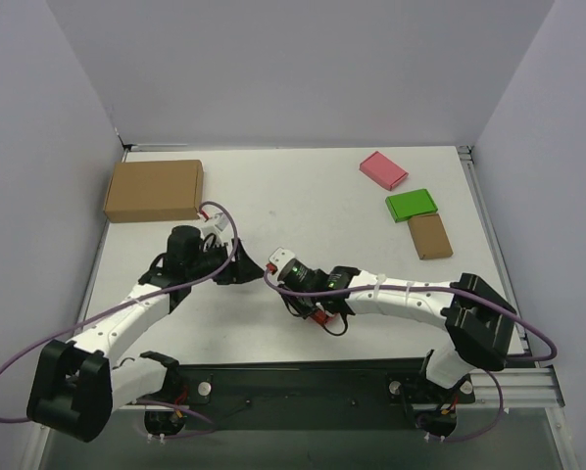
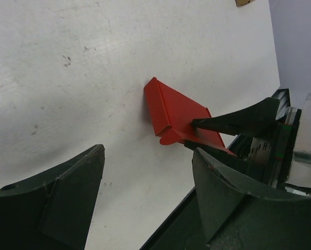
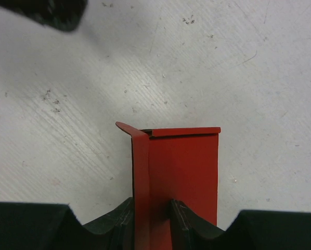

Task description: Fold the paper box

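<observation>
R claw (image 3: 151, 211) clamped on side wall of paper box (image 3: 184, 166), mid-counter (image 1: 303, 196) between arms; prob. steadying it so flaps stay reachable. End flap part-raised, corner tab curled out. L claw (image 2: 147, 156) wide open, empty, facing box, likely set to push flap.

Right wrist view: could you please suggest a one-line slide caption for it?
Right end effector pinches a side panel of the partly folded red paper box on the white table.
</observation>
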`<move>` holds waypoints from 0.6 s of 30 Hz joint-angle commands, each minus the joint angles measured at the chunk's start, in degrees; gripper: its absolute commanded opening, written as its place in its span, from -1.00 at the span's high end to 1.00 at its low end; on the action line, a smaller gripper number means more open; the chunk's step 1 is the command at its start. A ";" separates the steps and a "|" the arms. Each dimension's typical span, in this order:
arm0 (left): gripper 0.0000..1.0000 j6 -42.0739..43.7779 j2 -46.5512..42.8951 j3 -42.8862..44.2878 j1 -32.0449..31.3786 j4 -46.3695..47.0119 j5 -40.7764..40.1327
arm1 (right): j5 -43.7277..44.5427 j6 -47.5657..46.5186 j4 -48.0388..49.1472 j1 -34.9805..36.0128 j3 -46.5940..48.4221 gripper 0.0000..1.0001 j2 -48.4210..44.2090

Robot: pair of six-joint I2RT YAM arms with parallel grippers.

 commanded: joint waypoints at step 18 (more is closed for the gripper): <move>-0.56 3.17 -2.82 -12.60 -13.09 27.96 -3.24 | -25.80 -2.40 -0.58 -12.73 -0.62 1.00 -5.87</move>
